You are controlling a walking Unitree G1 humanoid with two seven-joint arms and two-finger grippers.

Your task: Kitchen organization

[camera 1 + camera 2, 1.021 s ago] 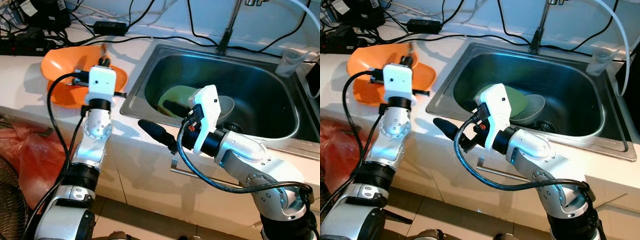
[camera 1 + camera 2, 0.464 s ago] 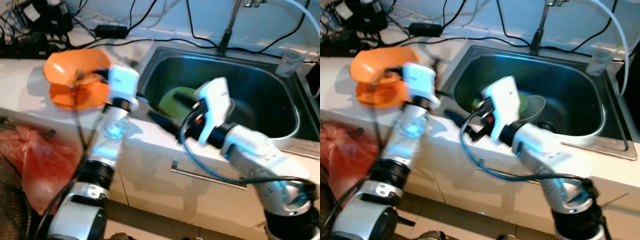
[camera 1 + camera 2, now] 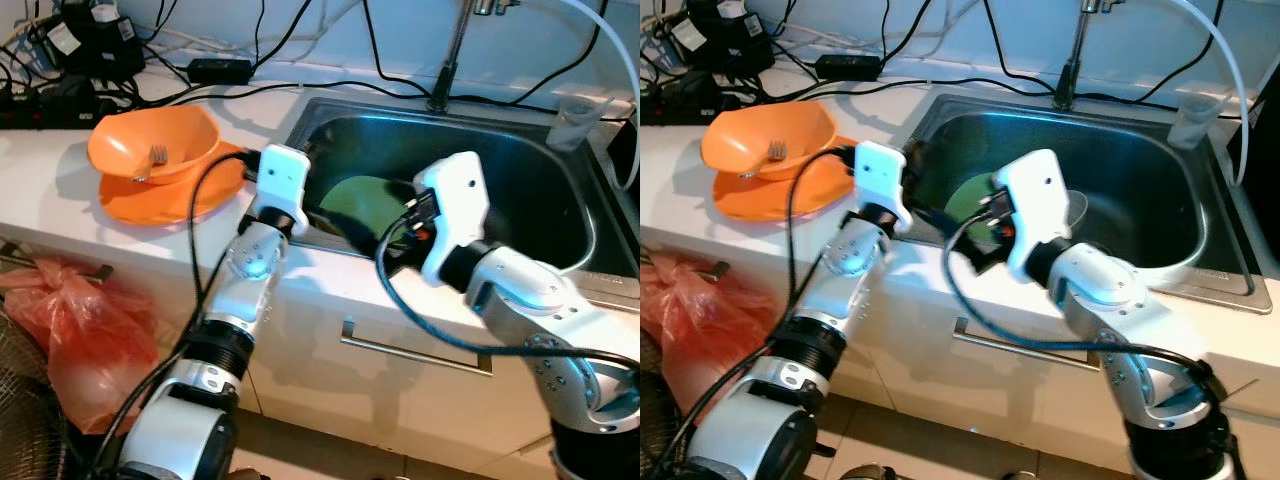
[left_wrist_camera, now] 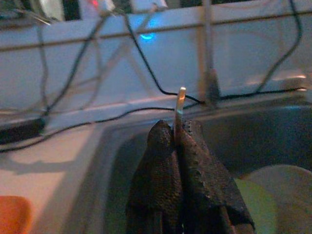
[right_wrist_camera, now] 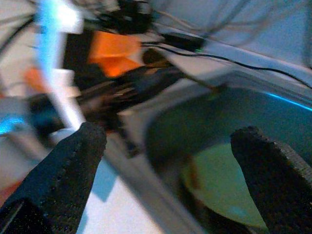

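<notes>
My left gripper [image 4: 176,127] is shut on a thin pale stick [image 4: 180,102] that pokes up between its fingertips. Its white wrist [image 3: 283,180] sits at the left rim of the steel sink [image 3: 540,240], aimed toward the faucet [image 3: 450,60]. My right gripper [image 5: 168,134] is open, fingers wide apart, over the sink's front left part. A green plate [image 3: 362,200] lies in the sink on a grey dish [image 3: 1076,207]. On the counter to the left, an orange bowl [image 3: 175,135] holding a fork [image 3: 156,156] rests on an orange plate [image 3: 190,195].
Black cables and a power strip [image 3: 60,85] run along the back of the counter. A clear plastic cup [image 3: 580,118] stands at the sink's far right corner. A red plastic bag [image 3: 85,330] hangs below the counter at left, and a cabinet handle [image 3: 415,355] sits under the sink.
My left gripper has swung right, from above the orange dishes to the sink's left rim. The right gripper has moved farther over the sink. The fork in the bowl is now uncovered.
</notes>
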